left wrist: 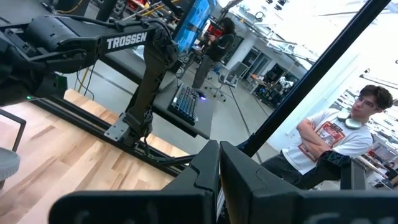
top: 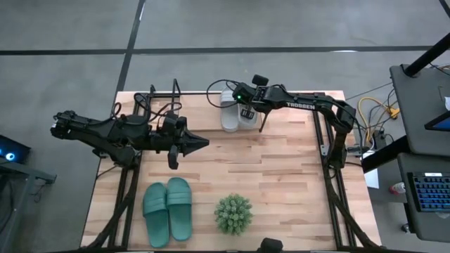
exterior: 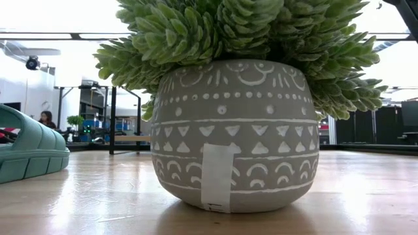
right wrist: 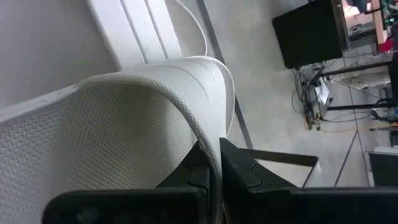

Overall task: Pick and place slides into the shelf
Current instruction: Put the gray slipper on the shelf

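Two pale grey slides (top: 230,117) lie side by side near the table's far edge. My right gripper (top: 243,107) is over them, shut on a grey slide's strap (right wrist: 155,118). The teal green slides (top: 169,209) rest sole down near the near edge, and one teal slide (exterior: 29,153) also shows in the low view. The black wire shelf (top: 165,98) stands at the far left of the table. My left gripper (top: 202,142) hovers shut at mid table, pointing toward the table's right, and my left gripper (left wrist: 219,171) holds nothing. My right gripper (right wrist: 214,165) pinches the edge of a pale grey slide's wide strap (right wrist: 208,134) between its two fingers. The fingers come from the table's right, slanting down. The ribbed footbed (right wrist: 134,31) shows beyond the strap. Whether the slide is lifted clear, I cannot tell.
A spiky green plant ball (top: 233,214) in a patterned grey pot (exterior: 235,130) stands near the near edge, right of the teal pair. Black frame rails (top: 327,140) run along the table's sides. A person (left wrist: 336,143) stands beyond the table's right side.
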Robot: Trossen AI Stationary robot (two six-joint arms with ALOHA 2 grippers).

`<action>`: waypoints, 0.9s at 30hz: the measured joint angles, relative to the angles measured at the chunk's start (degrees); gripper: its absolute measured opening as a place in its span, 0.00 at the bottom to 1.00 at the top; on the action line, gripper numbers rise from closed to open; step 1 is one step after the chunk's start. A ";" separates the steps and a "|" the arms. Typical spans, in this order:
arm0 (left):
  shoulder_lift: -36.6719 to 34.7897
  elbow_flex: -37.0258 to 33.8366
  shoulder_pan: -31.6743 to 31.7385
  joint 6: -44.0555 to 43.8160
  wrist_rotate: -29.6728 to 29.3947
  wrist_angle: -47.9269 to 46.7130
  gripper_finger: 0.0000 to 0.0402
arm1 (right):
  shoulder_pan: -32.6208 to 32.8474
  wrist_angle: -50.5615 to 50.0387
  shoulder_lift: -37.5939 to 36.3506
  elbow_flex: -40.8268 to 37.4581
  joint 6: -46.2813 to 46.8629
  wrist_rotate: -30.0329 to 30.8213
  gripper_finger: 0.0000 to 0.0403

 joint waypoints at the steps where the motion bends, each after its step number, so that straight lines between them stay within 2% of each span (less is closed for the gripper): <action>1: 0.00 -0.02 0.01 0.00 0.00 0.01 0.00 | -0.09 -0.01 0.00 -0.32 0.02 0.01 0.02; 27: 0.02 -0.91 0.00 -0.04 0.00 0.09 0.00 | -1.21 -0.62 -1.01 -1.09 -4.28 1.74 0.02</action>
